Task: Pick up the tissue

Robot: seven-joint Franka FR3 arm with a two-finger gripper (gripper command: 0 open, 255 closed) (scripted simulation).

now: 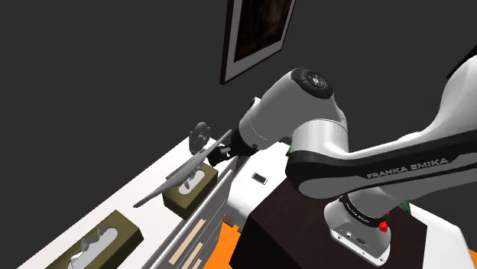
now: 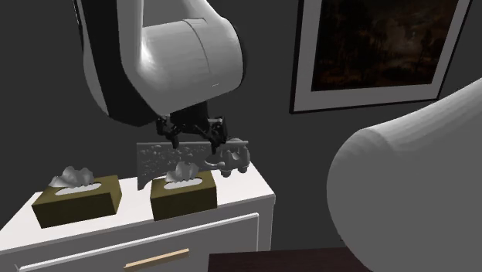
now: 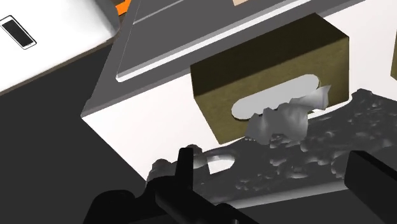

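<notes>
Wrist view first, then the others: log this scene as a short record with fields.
pincer: open, fingers apart, close over the slab
tissue: grey, sticking out of its box's slot, not gripped
tissue box: olive-brown, on the cabinet top
second box: same kind, farther along the top
slab: grey, embossed, right beside the tissue box

— Shoulder camera?
— Behind the stand [image 1: 284, 223], looking down along the dresser [image 1: 115, 202].
— The second?
— Close, facing the dresser's front.
— Wrist?
— Nearest, looking down. All three share one tissue box [image 1: 191, 192].
</notes>
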